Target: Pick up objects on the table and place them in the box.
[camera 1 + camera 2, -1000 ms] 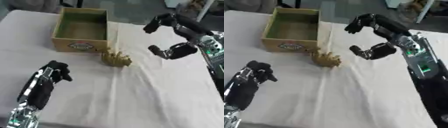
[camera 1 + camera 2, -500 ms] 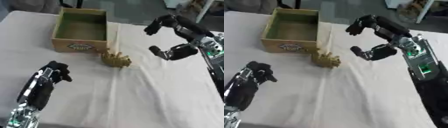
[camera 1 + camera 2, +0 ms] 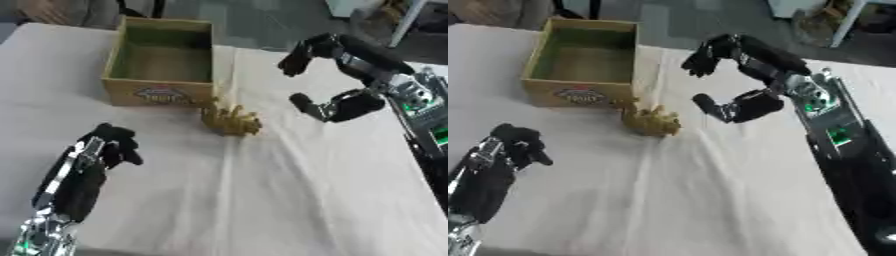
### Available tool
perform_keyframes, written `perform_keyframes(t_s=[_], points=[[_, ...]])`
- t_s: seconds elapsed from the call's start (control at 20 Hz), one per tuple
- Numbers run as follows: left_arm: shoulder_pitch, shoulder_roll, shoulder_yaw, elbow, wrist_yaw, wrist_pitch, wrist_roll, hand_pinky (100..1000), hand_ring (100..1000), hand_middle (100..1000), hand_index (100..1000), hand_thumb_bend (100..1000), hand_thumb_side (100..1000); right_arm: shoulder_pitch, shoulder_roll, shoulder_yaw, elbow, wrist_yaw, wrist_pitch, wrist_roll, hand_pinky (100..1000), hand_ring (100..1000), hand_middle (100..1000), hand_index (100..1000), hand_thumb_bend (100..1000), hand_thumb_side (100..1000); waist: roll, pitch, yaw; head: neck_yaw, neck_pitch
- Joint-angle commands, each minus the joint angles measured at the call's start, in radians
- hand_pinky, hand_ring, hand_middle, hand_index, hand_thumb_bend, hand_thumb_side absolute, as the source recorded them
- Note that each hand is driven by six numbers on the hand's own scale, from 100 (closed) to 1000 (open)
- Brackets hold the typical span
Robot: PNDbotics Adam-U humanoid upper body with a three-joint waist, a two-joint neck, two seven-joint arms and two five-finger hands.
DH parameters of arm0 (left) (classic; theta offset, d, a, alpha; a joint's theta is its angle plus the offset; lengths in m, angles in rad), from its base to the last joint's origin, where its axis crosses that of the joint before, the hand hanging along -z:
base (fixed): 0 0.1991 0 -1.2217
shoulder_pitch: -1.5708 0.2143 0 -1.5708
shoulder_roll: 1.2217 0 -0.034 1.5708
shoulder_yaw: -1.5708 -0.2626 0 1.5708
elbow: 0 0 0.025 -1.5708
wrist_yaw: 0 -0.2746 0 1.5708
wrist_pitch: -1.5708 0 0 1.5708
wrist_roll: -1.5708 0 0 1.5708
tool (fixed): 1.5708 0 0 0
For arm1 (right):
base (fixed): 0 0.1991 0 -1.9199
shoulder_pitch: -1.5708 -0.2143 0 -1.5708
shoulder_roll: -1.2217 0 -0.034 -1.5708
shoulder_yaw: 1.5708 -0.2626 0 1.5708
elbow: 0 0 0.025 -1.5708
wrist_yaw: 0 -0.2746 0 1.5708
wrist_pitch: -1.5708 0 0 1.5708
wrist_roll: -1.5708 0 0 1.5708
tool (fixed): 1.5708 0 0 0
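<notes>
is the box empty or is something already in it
Empty as far as the views show: the box shows only its bare greenish floor. The yellowish object lies outside on the table, by the box's front corner.

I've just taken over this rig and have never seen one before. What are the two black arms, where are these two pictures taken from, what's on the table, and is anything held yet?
Both pictures come from a stereo camera in the robot's head, looking down at the table; they show nearly the same scene. The black arms are the robot's own. Its right hand hangs open above the cloth-covered table, thumb and fingers spread wide, holding nothing. Its left hand rests near the lower left, fingers curled, also empty. On the table stand an open cardboard box with nothing visible inside and, just in front of its near right corner, a small yellowish-brown object whose shape I cannot make out.
</notes>
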State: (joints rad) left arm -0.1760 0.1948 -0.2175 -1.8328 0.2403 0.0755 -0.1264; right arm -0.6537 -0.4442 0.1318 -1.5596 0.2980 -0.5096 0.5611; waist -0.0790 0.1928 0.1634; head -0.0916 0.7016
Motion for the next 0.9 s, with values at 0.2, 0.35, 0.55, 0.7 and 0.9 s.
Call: perform_keyframes(t_s=[0.2, 0.35, 0.55, 0.7, 0.9], points=[[-0.006, 0.013, -0.003, -0.017, 0.002, 0.001, -0.004, 575, 496, 511, 655, 100, 733, -0.107, 0.016, 0.054, 0.144, -0.008, -0.003, 0.062, 587, 644, 648, 803, 207, 304, 0.008, -0.021, 0.002, -0.009, 0.002], [-0.004, 0.012, -0.003, -0.016, 0.002, 0.002, -0.005, 575, 496, 511, 655, 100, 733, -0.154, 0.041, 0.072, 0.241, 0.032, -0.009, 0.084, 613, 683, 688, 820, 237, 334, 0.007, -0.024, 0.007, -0.011, 0.004], [-0.004, 0.012, -0.006, -0.016, 0.003, 0.003, -0.007, 575, 496, 511, 655, 100, 733, -0.21, 0.078, 0.086, 0.358, 0.122, -0.031, 0.104, 665, 756, 753, 845, 296, 381, 0.008, -0.027, 0.009, -0.014, 0.009], [-0.003, 0.012, -0.006, -0.015, 0.003, 0.004, -0.008, 575, 496, 511, 655, 100, 733, -0.235, 0.1, 0.087, 0.416, 0.194, -0.056, 0.099, 684, 781, 773, 854, 320, 399, 0.008, -0.029, 0.01, -0.016, 0.01], [-0.002, 0.011, -0.008, -0.014, 0.003, 0.004, -0.009, 575, 496, 512, 655, 100, 732, -0.272, 0.126, 0.094, 0.466, 0.331, -0.077, 0.111, 770, 870, 863, 913, 456, 500, 0.009, -0.032, 0.012, -0.02, 0.014]])
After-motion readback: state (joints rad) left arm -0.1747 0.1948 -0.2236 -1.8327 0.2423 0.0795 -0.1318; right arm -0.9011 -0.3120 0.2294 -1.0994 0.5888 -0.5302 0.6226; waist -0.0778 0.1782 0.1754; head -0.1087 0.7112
